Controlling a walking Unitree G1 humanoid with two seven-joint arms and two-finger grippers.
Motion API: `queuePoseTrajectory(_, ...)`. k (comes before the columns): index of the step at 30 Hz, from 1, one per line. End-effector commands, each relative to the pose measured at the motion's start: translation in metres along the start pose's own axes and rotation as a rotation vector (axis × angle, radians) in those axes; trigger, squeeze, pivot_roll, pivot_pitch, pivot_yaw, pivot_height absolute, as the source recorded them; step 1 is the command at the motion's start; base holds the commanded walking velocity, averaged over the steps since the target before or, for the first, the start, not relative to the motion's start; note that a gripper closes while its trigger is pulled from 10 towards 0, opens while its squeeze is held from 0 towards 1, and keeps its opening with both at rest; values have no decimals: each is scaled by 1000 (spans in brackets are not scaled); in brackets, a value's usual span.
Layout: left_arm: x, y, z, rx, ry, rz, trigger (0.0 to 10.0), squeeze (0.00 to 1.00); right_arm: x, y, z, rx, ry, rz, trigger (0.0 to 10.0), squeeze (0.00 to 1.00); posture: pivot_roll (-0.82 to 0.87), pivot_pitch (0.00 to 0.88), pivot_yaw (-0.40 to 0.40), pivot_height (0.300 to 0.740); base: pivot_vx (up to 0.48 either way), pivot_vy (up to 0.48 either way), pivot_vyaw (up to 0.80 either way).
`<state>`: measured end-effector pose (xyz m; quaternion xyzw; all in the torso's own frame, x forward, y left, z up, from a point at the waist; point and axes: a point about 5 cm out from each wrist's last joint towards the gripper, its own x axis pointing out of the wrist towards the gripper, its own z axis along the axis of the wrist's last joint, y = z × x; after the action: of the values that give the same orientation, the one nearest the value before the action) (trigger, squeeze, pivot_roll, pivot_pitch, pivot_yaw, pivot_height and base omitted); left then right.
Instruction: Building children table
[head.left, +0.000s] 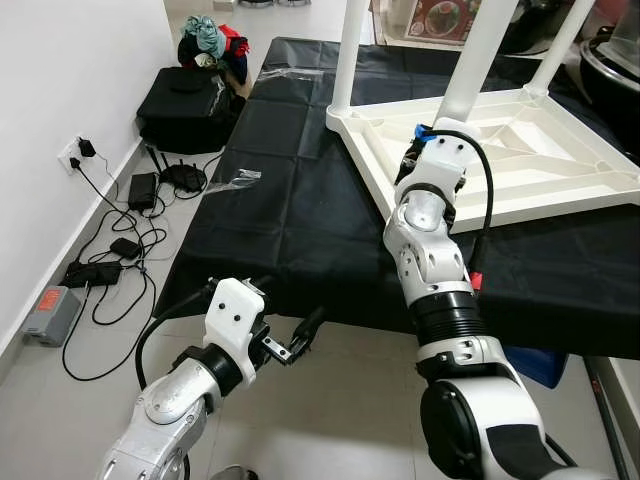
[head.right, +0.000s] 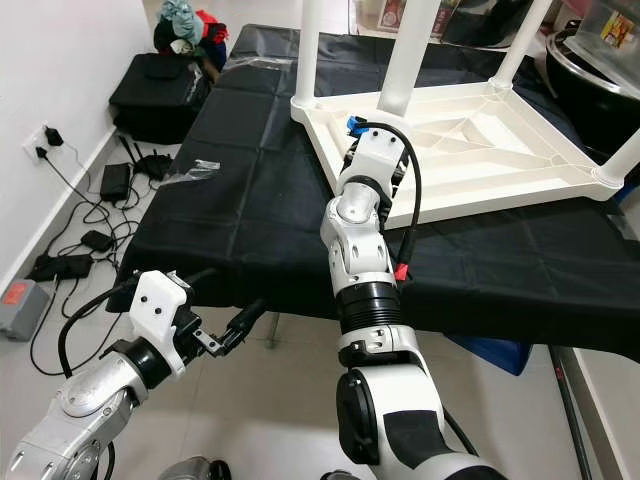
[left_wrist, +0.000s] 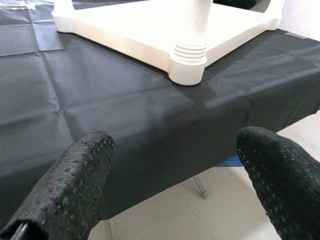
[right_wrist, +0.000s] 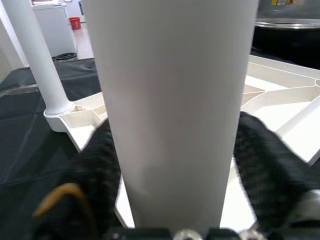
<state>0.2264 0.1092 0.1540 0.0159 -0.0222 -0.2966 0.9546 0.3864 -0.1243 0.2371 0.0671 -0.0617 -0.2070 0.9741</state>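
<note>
Work surface: a wide table draped in a creased black cloth (head.left: 290, 200), running from the upper middle of the head view down to the lower right; its front edge hangs over pale floor tiles.
Task object: an upturned white plastic children's table top (head.left: 520, 150) lies on the cloth in the upper right of the head view, ribbed underside up, with round white plastic legs (head.left: 347, 50) standing up from its corners.
Right gripper (right_wrist: 175, 165): at the near corner of the table top, its black fingers (right_wrist: 270, 170) closed around a white leg (right_wrist: 175, 100), one on each side and touching it.
Left gripper (head.left: 305, 335): low in the lower left, off the cloth's front edge, over the floor; its black fingers (left_wrist: 75, 185) are spread wide, holding nothing.
Floor, left side: grey tiles beside a white wall (head.left: 70, 80), with a wall socket (head.left: 72, 152), black power adapters and tangled cables (head.left: 110, 260).
Far upper left: a black bag (head.left: 185, 100) on the floor with bundled coloured clothing (head.left: 212, 40) on top.
On the cloth: a scrap of clear plastic wrap (head.left: 240, 178), left of centre.
Right edge: a dark round pot (head.right: 590, 70) beyond the table top.
</note>
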Motion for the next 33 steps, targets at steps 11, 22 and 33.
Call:
queuePoseTrajectory(11, 1, -5, -4, -7, 7, -12, 10000, 0, 5, -8, -4, -11, 11, 128, 10000, 0, 158, 102, -70, 740, 0, 0, 0)
queuePoseTrajectory(22, 1, -4, -3, -7, 1, -8, 10000, 0, 13, -25, -15, -3, 41, 571, 10000, 0, 159, 108, -70, 740, 0, 0, 0)
queuePoseTrajectory(33, 1, -4, -3, -6, 0, -8, 10000, 0, 22, -41, -19, -44, 157, 959, 10000, 0, 165, 109, -77, 740, 0, 0, 0)
